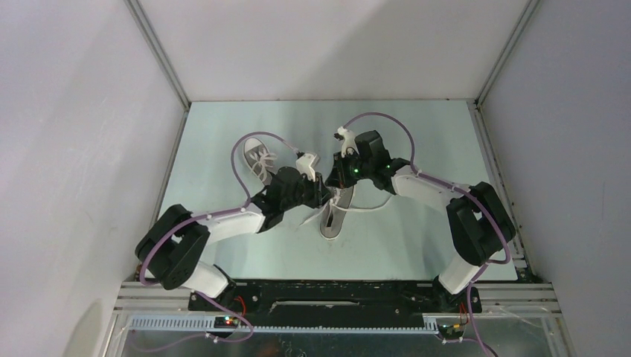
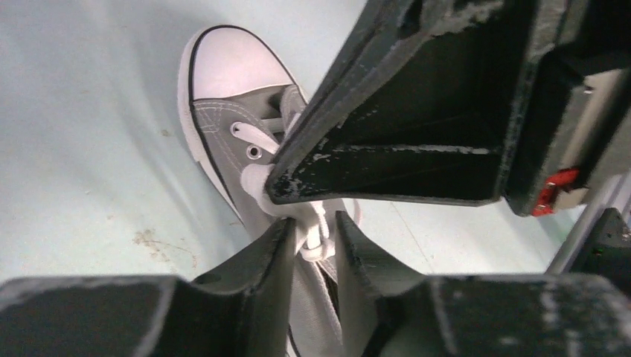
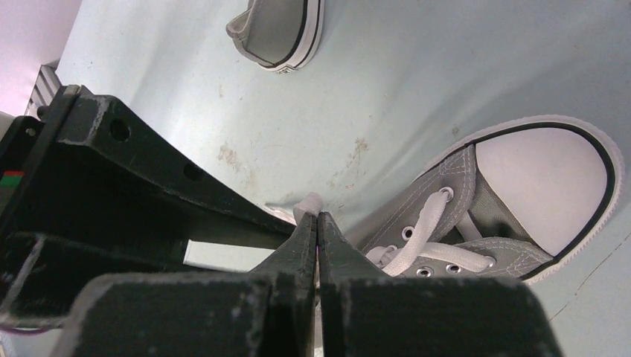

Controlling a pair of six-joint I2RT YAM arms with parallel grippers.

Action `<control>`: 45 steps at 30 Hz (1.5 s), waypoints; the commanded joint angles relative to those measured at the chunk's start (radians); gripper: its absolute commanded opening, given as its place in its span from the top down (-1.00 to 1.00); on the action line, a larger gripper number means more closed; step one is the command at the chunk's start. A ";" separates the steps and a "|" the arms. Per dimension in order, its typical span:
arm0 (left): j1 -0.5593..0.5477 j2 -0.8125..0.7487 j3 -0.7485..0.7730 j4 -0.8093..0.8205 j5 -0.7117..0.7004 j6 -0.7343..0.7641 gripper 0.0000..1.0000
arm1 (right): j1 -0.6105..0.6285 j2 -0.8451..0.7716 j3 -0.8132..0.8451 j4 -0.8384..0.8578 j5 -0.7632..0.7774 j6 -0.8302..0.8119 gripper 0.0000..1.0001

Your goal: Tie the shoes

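One grey shoe (image 1: 332, 222) with a white toe cap lies in the middle of the table, and both grippers meet over its laces. In the left wrist view the shoe (image 2: 231, 111) points up-left. My left gripper (image 2: 314, 223) is closing on a bunched white lace (image 2: 320, 236) above the eyelets. My right gripper (image 3: 318, 219) is shut tight, with a lace end (image 3: 308, 202) poking out at its tip beside the shoe (image 3: 476, 223). In the top view the left gripper (image 1: 325, 195) and right gripper (image 1: 338, 178) nearly touch. The second shoe (image 1: 257, 158) lies to the back left.
The second shoe also shows at the top of the right wrist view (image 3: 279, 33). A loose lace (image 1: 372, 209) trails right of the middle shoe. The right gripper's black body (image 2: 417, 149) hangs close over the left gripper. White walls enclose the pale green table (image 1: 417, 134).
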 commanded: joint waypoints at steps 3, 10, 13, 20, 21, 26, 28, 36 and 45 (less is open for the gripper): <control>-0.004 0.024 0.063 -0.040 -0.076 0.011 0.61 | 0.003 -0.038 0.032 0.002 0.004 0.024 1.00; -0.004 0.053 0.066 -0.024 -0.066 0.013 0.91 | 0.000 -0.060 -0.007 0.038 0.008 0.052 1.00; -0.003 0.059 0.061 -0.030 -0.071 0.027 1.00 | -0.013 -0.064 -0.019 0.054 0.006 0.068 0.98; -0.003 0.029 0.006 0.046 -0.065 0.024 1.00 | -0.034 -0.182 -0.143 0.103 0.135 0.163 0.13; -0.003 0.026 0.001 0.055 -0.062 0.023 1.00 | -0.037 -0.207 -0.163 0.102 0.153 0.173 0.04; -0.002 0.022 -0.020 0.101 -0.042 0.013 1.00 | -0.053 -0.351 -0.253 -0.027 0.347 0.313 -0.31; -0.003 0.024 -0.033 0.133 -0.034 0.005 1.00 | -0.065 -0.395 -0.278 -0.121 0.416 0.465 -0.37; -0.003 0.025 -0.048 0.155 -0.016 0.003 1.00 | -0.017 -0.510 -0.470 -0.130 0.643 1.016 -0.42; -0.002 0.014 -0.053 0.154 0.000 -0.001 1.00 | -0.004 -0.269 -0.491 0.107 0.517 1.210 -0.18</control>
